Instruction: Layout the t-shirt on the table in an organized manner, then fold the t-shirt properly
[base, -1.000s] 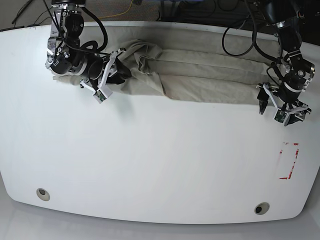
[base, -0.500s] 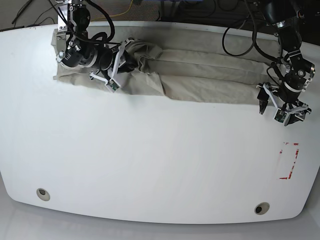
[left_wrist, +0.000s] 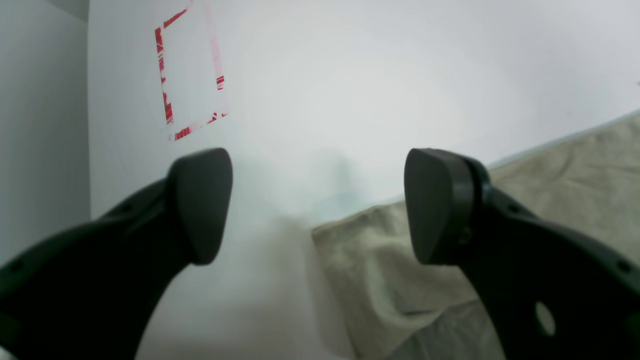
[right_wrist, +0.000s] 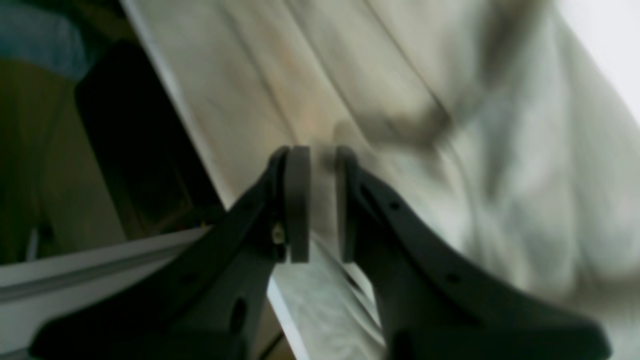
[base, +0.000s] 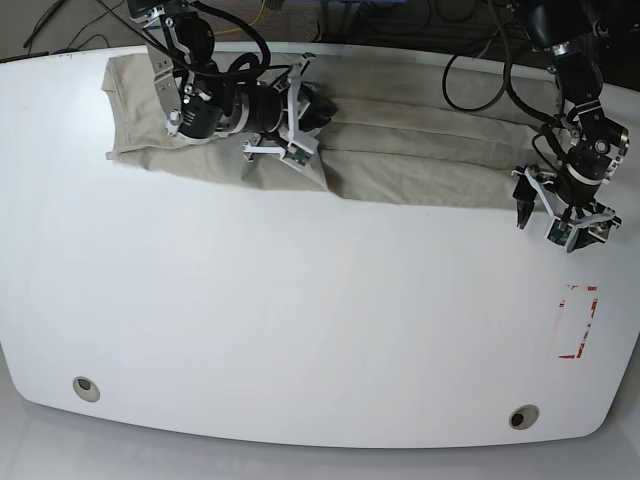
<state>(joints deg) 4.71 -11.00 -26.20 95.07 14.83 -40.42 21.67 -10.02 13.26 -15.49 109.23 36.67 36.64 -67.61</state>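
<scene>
The beige-grey t-shirt (base: 420, 150) lies in a long wrinkled band along the far edge of the white table (base: 300, 320). My right gripper (base: 305, 115) is over the band's left-middle part, nearly shut and empty. In the right wrist view its pads (right_wrist: 297, 200) stand almost together with nothing between them at the gripper (right_wrist: 322, 200). My left gripper (base: 565, 215) hovers open at the shirt's right end. The left wrist view shows its fingers (left_wrist: 200, 205) wide apart at the gripper (left_wrist: 320, 205), above a t-shirt (left_wrist: 380, 280) corner.
A red tape rectangle (base: 580, 322) marks the table near its right edge and also shows as the red outline (left_wrist: 190, 75) in the left wrist view. Two grommet holes (base: 86, 388) (base: 522, 417) sit near the front edge. Cables hang behind the far edge.
My right gripper has closed further and travelled rightward along the far edge, passing over the bunched fold; the shirt's left end now lies flatter. The left arm has not moved.
</scene>
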